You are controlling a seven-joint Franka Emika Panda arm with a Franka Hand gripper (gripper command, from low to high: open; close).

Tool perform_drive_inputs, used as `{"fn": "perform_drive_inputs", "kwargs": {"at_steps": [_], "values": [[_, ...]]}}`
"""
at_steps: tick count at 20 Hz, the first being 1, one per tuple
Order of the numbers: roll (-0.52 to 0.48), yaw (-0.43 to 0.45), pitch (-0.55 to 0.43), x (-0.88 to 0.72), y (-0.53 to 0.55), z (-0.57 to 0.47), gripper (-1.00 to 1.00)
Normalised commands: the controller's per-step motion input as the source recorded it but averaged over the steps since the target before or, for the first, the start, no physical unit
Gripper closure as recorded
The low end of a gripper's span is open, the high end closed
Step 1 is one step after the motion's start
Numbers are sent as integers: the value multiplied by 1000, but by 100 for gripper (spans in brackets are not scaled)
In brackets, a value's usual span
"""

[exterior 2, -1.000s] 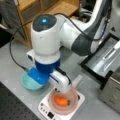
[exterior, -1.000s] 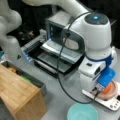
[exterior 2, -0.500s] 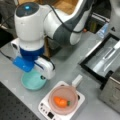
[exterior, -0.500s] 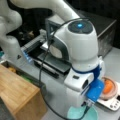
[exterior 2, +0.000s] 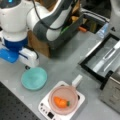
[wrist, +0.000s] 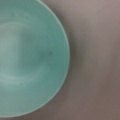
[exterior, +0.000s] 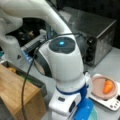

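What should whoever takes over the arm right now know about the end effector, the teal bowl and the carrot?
The end effector hangs at a front view's left, just over the far rim of the teal bowl; the wrist view looks straight down into that bowl.
The teal bowl stands on the table, empty.
The carrot lies in the pink dish on the white scale, apart from the teal bowl.
Done: carrot in the dish on the scale.
Left: teal bowl holds nothing; carrot untouched.
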Motion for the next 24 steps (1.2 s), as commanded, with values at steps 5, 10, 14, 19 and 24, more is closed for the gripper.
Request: {"fn": "perform_drive_inputs", "kwargs": {"at_steps": [5, 10, 14, 19, 24], "values": [[135, 90, 80, 254, -259, 47, -100], [130, 28, 47, 169, -81, -18, -100], [124, 2, 15, -4, 2, -122, -100], [122, 4, -21, -180, 36, -239, -100], [136, 2, -76, -281, 0, -315, -100]]}}
